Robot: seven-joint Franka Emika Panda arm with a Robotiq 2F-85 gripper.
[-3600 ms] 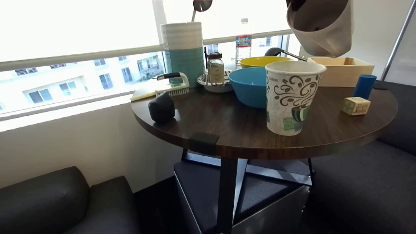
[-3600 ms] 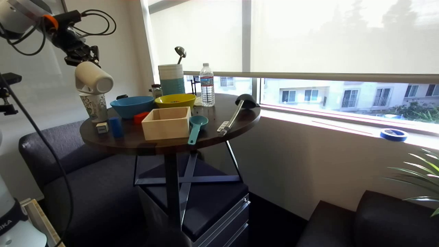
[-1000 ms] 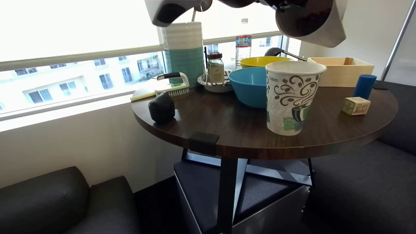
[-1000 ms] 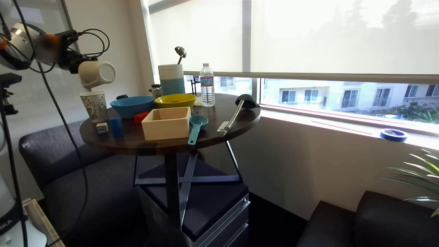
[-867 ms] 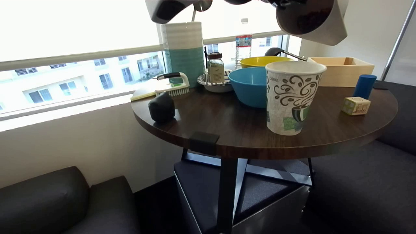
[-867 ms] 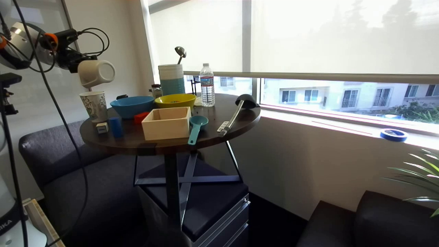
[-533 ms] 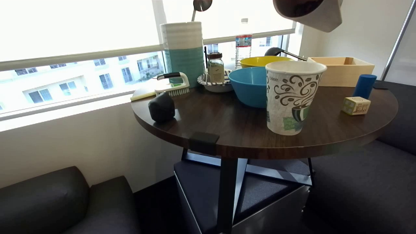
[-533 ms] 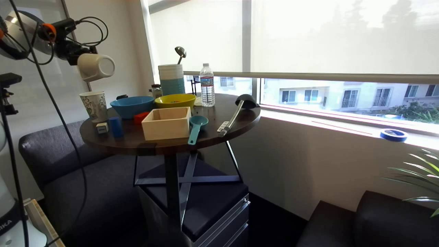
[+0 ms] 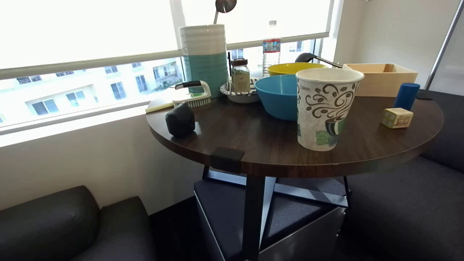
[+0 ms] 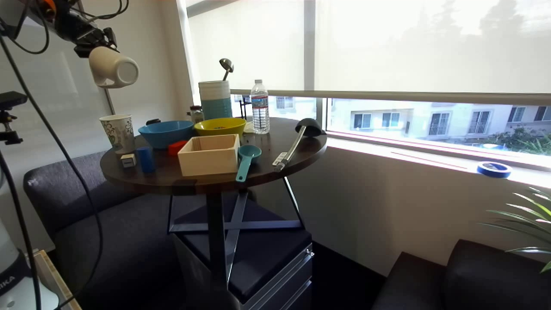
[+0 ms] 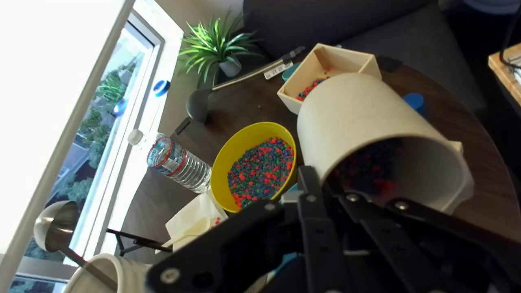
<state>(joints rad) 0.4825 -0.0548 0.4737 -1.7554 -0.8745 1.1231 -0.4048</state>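
My gripper point(image 11: 321, 183) is shut on the wall of a white mug point(image 11: 358, 114), near its rim. Small red and dark pellets point(image 11: 366, 171) lie inside the mug, seen through its mouth in the wrist view. In an exterior view the mug point(image 10: 112, 66) hangs on its side with its base a little lower than its mouth, well above a patterned paper cup point(image 10: 118, 133). That cup point(image 9: 326, 112) stands upright at the table's edge. Beyond the mug, a yellow bowl point(image 11: 228, 171) holds many colored pellets. A blue bowl point(image 9: 277, 98) sits beside the cup.
A wooden box point(image 10: 208, 159), a blue cylinder point(image 10: 145, 159), a wooden cube point(image 10: 128, 161) and a teal scoop point(image 10: 246, 161) are on the round table. Behind stand a water bottle point(image 10: 260, 107) and a tall crock point(image 10: 215, 101). A black ladle point(image 10: 308, 127) lies at the far edge.
The gripper and mug have risen away from the paper cup and left the top of an exterior view. The mug's base has tipped up, then lower again. Objects on the table have not moved.
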